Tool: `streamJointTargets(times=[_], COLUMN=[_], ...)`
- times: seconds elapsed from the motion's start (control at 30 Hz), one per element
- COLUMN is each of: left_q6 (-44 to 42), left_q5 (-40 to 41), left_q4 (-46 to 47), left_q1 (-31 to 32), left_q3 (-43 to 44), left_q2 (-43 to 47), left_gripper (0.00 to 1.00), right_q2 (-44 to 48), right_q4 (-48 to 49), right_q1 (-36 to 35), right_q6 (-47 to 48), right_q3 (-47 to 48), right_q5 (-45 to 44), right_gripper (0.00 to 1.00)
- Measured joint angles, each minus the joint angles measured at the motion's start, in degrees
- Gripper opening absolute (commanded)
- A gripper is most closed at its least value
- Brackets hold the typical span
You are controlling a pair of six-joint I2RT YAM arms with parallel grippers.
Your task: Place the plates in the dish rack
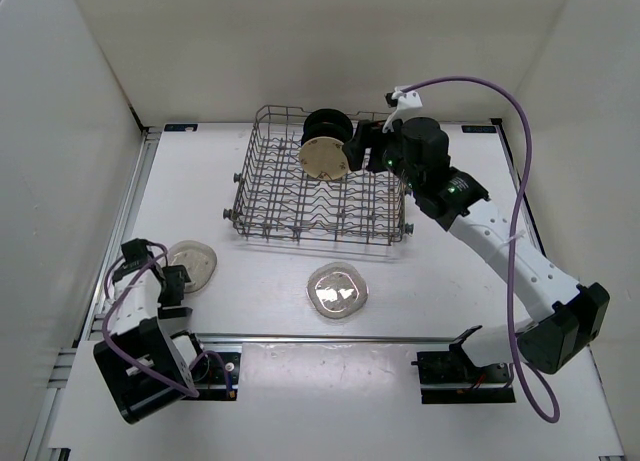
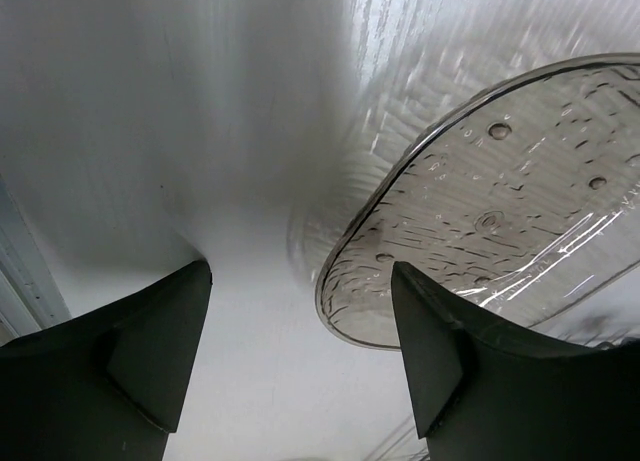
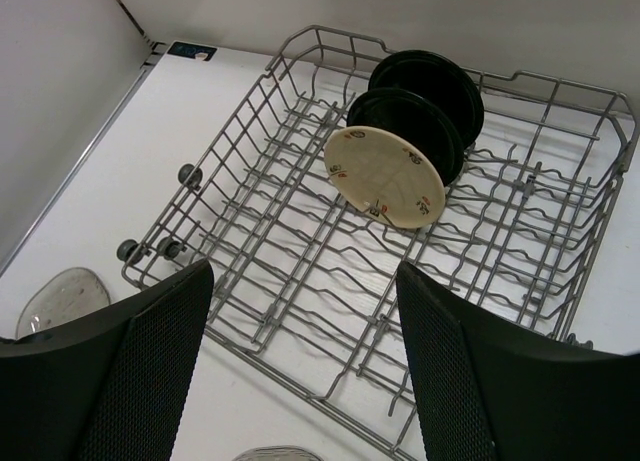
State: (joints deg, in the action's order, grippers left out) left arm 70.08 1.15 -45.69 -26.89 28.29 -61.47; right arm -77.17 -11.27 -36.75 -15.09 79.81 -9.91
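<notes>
The grey wire dish rack [image 1: 246,171] stands at the middle back of the table. Two black plates [image 1: 327,129] and a cream-tan spotted plate [image 1: 324,158] stand upright in its tines; the right wrist view shows the cream plate [image 3: 385,176] in front of the black ones [image 3: 430,91]. My right gripper [image 1: 362,146] is open and empty above the rack's right part [image 3: 300,251]. One clear plate [image 1: 192,265] lies flat at the left. My left gripper [image 1: 172,284] is open right beside it, its right finger [image 2: 470,371] at the plate's rim [image 2: 500,201]. A second clear plate [image 1: 338,291] lies in front of the rack.
White walls enclose the table at left, back and right. A metal rail [image 1: 330,337] runs along the near edge between the arm bases. A purple cable [image 1: 520,181] loops over my right arm.
</notes>
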Motion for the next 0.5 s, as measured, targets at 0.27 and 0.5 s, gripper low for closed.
streamJointTargets(times=[0.27, 0.5], left_q6=[0.6, 1.4], left_q5=[-1.1, -3.8], left_q4=[5.3, 15.9], left_q1=[-0.8, -0.9], left_q3=[1.2, 1.9], left_q2=[-5.0, -10.7], left_gripper=[0.51, 0.1], right_q2=[1.0, 1.2], right_q4=[1.2, 1.2], right_q1=[0.3, 0.4], right_q6=[0.0, 0.1], right_q3=[-0.5, -1.2], right_q5=[0.2, 0.3], right_gripper=[0.75, 0.73])
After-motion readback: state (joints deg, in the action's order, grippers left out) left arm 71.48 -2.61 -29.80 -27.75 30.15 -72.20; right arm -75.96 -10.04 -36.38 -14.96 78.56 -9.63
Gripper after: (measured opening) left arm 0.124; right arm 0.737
